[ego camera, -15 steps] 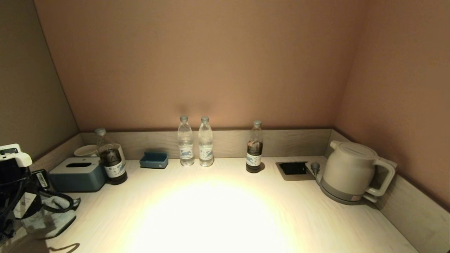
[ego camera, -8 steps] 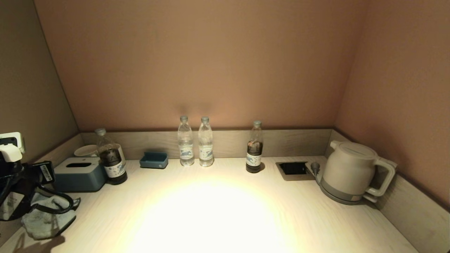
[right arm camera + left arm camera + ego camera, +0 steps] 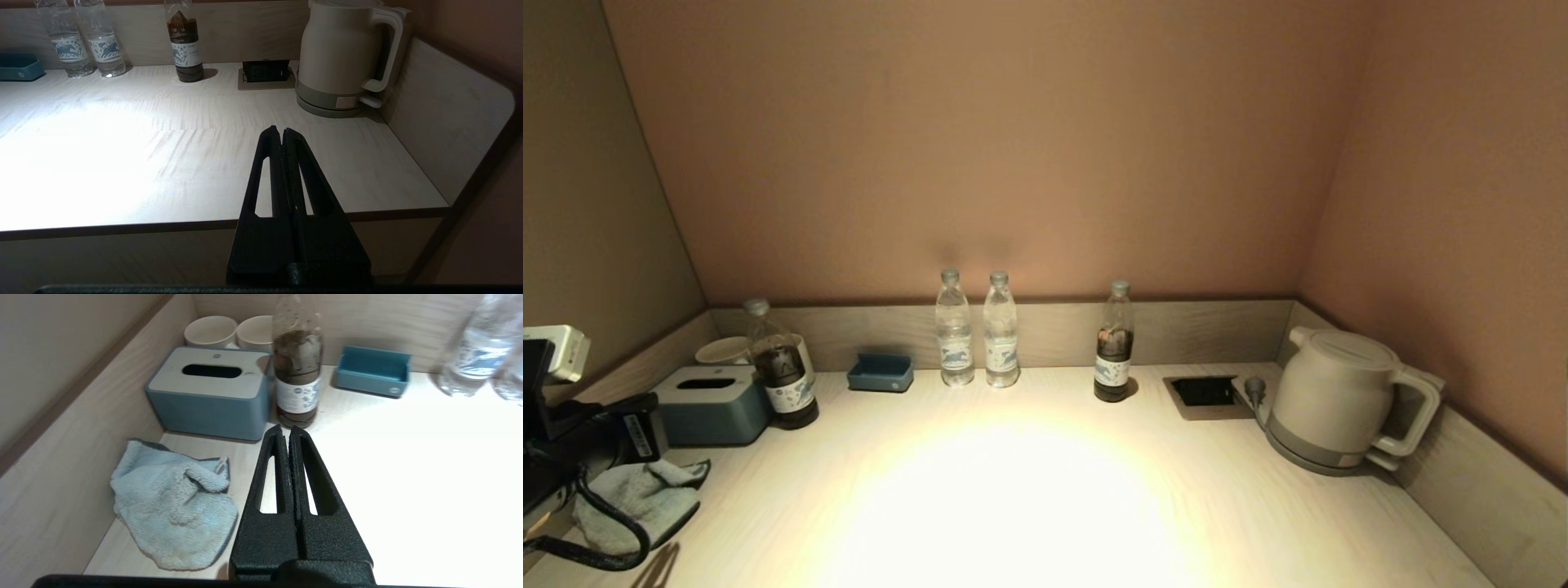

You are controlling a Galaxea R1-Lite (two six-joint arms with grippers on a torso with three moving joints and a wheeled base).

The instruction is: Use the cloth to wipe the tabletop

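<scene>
Jaws of left gripper (image 3: 289,430) pressed together holding nothing, cloth (image 3: 173,504) crumpled on tabletop (image 3: 408,465) just beside them

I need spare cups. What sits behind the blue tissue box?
Two cream cups stand behind the tissue box, by the back panel. Their lower parts are hidden.

I'm looking at what reads as a hotel-room refreshment nook: a pale wood-grain surface (image 3: 1045,506) recessed between plain walls, with an electric kettle (image 3: 1339,400) on its base beside a built-in socket (image 3: 1205,392), bottled water (image 3: 954,339) lined along the back, two cups (image 3: 210,330), a tissue box (image 3: 707,404) and a small blue tray (image 3: 880,371).
</scene>
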